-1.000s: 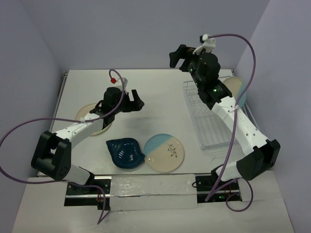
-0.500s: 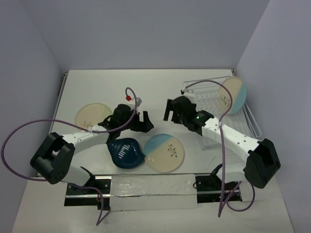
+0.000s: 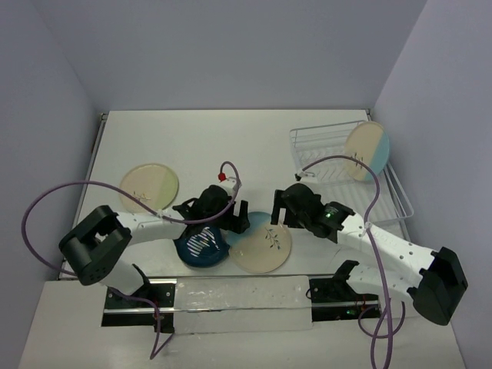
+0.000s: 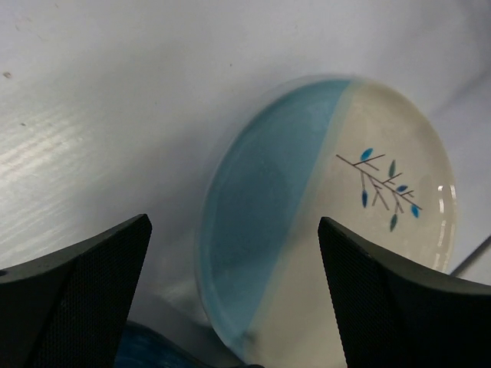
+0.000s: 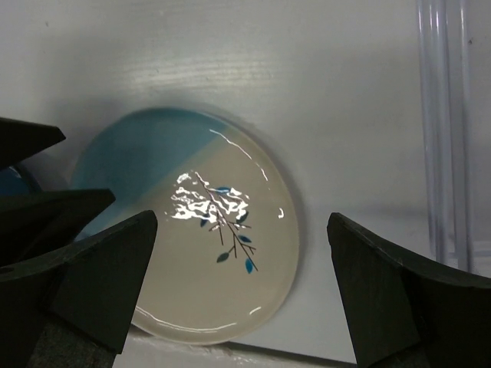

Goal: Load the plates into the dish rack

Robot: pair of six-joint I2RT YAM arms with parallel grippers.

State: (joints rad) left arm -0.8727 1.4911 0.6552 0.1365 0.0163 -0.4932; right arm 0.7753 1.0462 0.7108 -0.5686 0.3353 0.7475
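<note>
Four dishes in all, three flat on the white table (image 3: 231, 138) and one in the rack; near the middle of the near edge, a small round cream-and-light-blue plate with a dark sprig (image 3: 265, 242), its left rim touching a dark teal leaf-shaped dish (image 3: 201, 246); near the left edge, well apart from both, a round cream-and-pale-yellow-green plate (image 3: 148, 187) with a dark sprig; along the right edge toward the far right corner, the rectangular dish rack of thin white-silver wire (image 3: 327, 142), with a second cream-and-light-blue sprig plate (image 3: 367, 151) on edge and tilted toward its far end. Low over the right side of the teal dish, the left gripper (image 3: 240, 219), fingers spread wide and gripping nothing; between them in the left wrist view, the flat sprig plate, with a sliver of teal rim at the bottom; opposite, at the plate's far right side, the right gripper (image 3: 280, 211), fingers likewise wide apart and empty; between them in the right wrist view, the same plate, with rack wires at the right margin; contact between either gripper and the plate impossible to tell.
</note>
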